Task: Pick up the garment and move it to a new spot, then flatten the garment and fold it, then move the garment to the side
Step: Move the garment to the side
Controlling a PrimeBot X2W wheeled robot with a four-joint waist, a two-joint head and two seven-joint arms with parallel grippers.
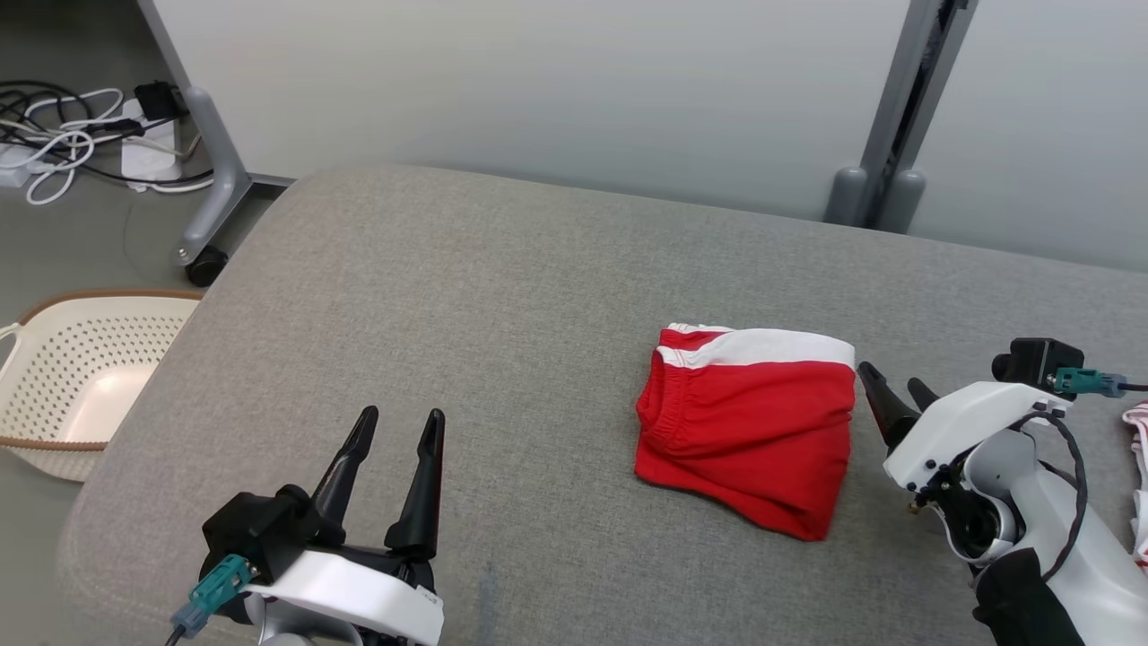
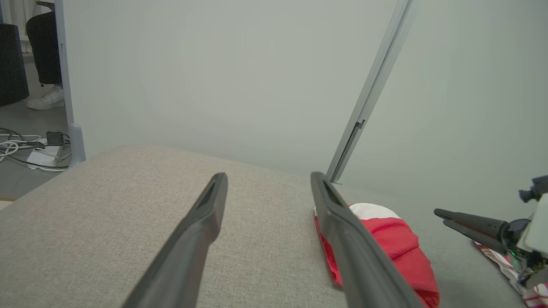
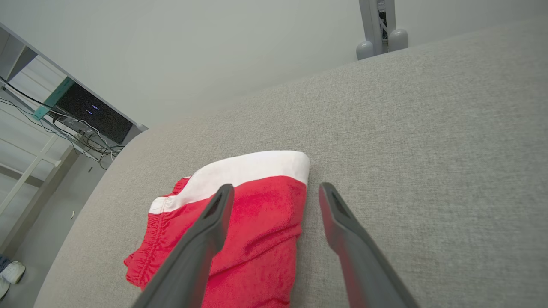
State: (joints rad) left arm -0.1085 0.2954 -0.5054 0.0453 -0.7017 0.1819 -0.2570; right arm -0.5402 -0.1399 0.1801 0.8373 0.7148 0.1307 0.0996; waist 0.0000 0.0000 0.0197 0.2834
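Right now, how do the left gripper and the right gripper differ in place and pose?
The left gripper hangs over bare grey cushion, well apart from the red shorts; the right gripper is close at the shorts' right edge. The left gripper points up the head view; the right gripper slants up and left toward the shorts. Both are open and hold nothing.

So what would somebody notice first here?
The folded bright red cloth garment with a white band, lying right of middle on the grey fabric cushion. Next, the open right claw just beside its right edge, and the open left claw at the lower left. A cream holed plastic basket sits off to the left.
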